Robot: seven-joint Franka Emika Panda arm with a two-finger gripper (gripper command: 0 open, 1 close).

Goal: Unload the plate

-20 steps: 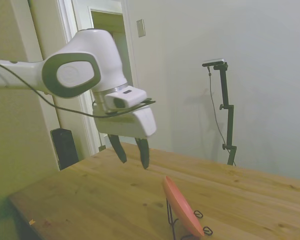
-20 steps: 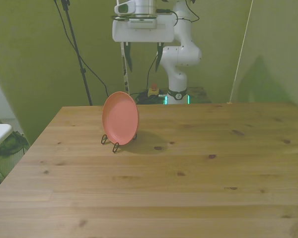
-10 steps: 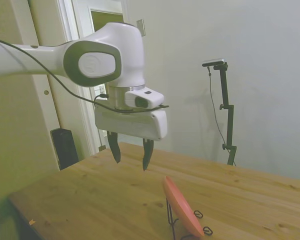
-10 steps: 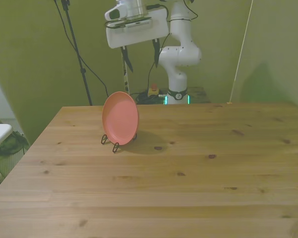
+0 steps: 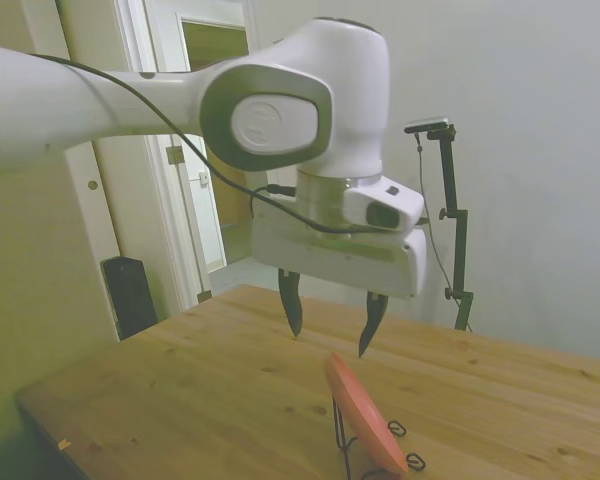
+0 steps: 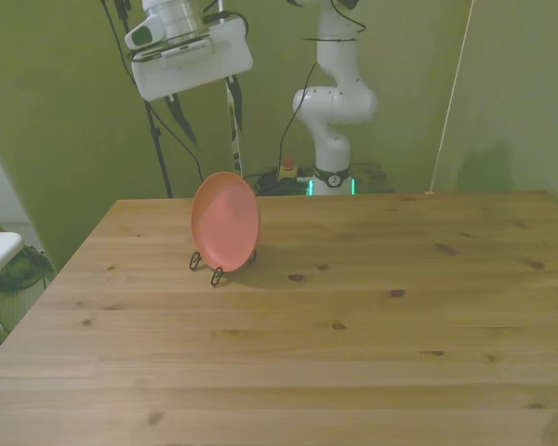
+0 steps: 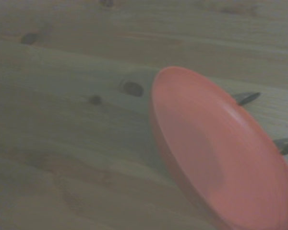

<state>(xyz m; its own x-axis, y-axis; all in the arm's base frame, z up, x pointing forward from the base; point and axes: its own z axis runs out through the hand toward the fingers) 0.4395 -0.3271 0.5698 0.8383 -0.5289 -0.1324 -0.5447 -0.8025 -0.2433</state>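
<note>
With our jaws spread and empty in the front view's upper left, we judge the plate (image 6: pixel 225 222), propped on its wire stand (image 6: pixel 205 267) left of centre, stiff, light, slick: best pinched at its top rim.

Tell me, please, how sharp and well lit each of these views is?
Side view: dim and soft, though the open gripper and plate read clearly. Front view: sharpest, greenish cast, with the plate's shadow on the table. Wrist view: dark, blurred, low contrast.
</note>
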